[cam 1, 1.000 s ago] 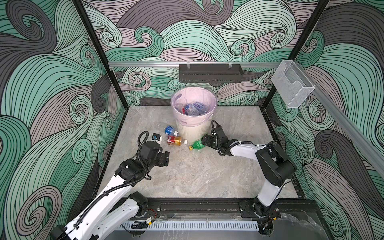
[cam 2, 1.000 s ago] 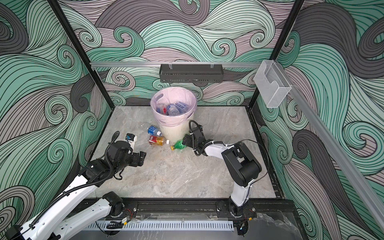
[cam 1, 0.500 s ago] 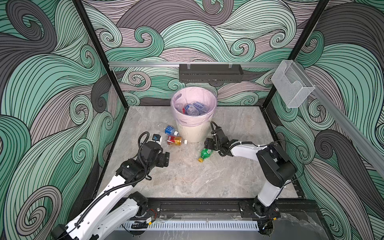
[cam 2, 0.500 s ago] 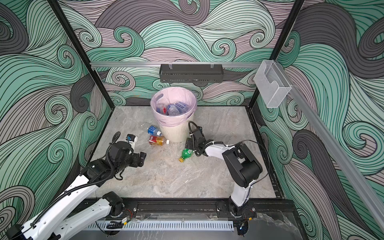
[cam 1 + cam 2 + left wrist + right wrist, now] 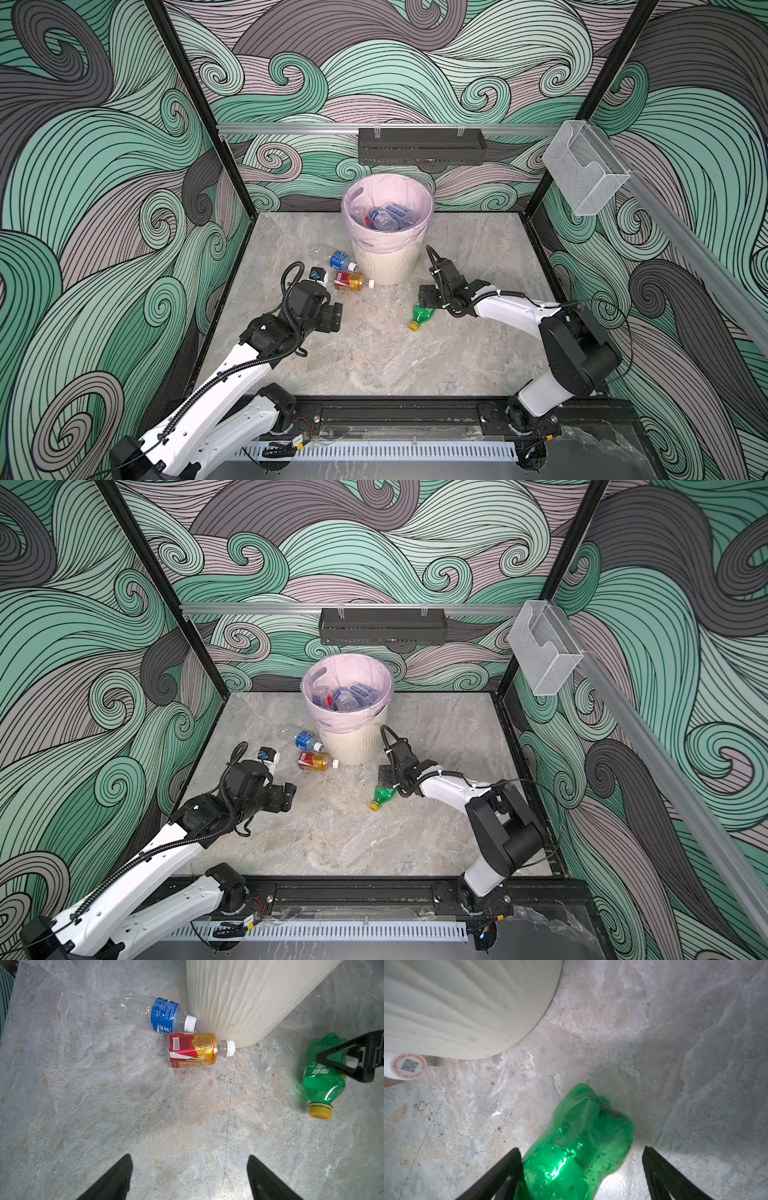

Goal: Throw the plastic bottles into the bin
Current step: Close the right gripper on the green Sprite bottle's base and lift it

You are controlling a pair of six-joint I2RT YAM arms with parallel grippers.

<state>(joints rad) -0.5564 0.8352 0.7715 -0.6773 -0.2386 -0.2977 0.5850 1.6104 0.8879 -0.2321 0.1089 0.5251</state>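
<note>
Here, the bin (image 5: 388, 266), cream and ribbed with a pink bag (image 5: 409, 195) lining it, stands on the tabletop (image 5: 374, 365). Several plastic bottles (image 5: 384, 216) lie inside it, and the white writing on their blue labels is too small to read. The grey print on the bag's turned-down edge is also illegible.

At the bin's foot, on the left arm's side, lie two more. The blue-label bottle (image 5: 164, 1015) is clear and white-capped. Its label carries white Chinese characters and fine text, and its cap points at the bin wall. Just beside it, the red-and-gold bottle (image 5: 192, 1050) shows a barcode, a white stripe and Chinese characters. Its white cap (image 5: 409, 1066), next to the bin's base, bears a QR code ringed with red lettering.

On the bin's other side, near it but apart, the green bottle (image 5: 323, 1076) lies crumpled. It has white Chinese characters on its label, and its yellow cap points away from the bin. The right end effector (image 5: 581, 1148) straddles the bottle's base end with its fingers spread. One is right at the bottle's side and the other is clear of it, so there is no pinch. The left end effector (image 5: 189, 1159) hovers over bare tabletop, farther from the bin, spread and holding nothing.
</note>
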